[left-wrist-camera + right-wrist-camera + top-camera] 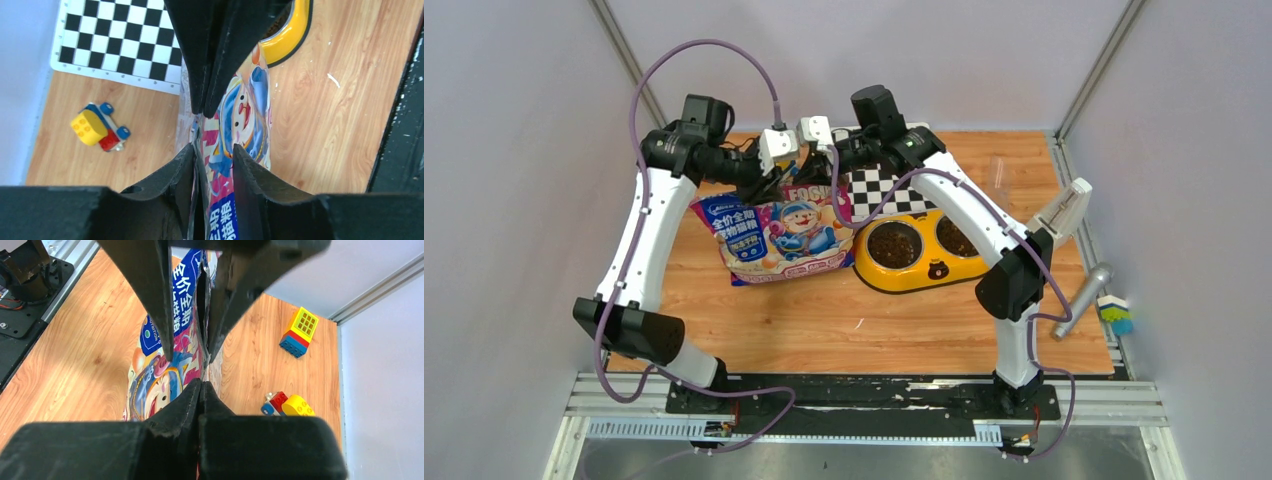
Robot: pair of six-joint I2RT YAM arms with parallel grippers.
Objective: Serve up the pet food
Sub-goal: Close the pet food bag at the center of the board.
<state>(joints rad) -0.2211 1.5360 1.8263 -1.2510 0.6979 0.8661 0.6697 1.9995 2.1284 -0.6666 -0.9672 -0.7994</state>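
Right claw (201, 386) clamps the cat food bag (160, 375) at its top edge. Left claw (214, 152) is just beside, its 2 fingers apart astride that edge. Table (75, 350) wood shows on either side.

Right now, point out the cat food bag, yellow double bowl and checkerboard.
cat food bag (784, 235), top view, middle of printed front.
yellow double bowl (894, 280), top view, near yellow wall.
checkerboard (120, 40), left wrist view, middle of board.

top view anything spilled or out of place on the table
The kibble sits in the yellow bowl, none seen spilled. Odd: toy bricks behind the bag, and a metal scoop at the right edge of the table.
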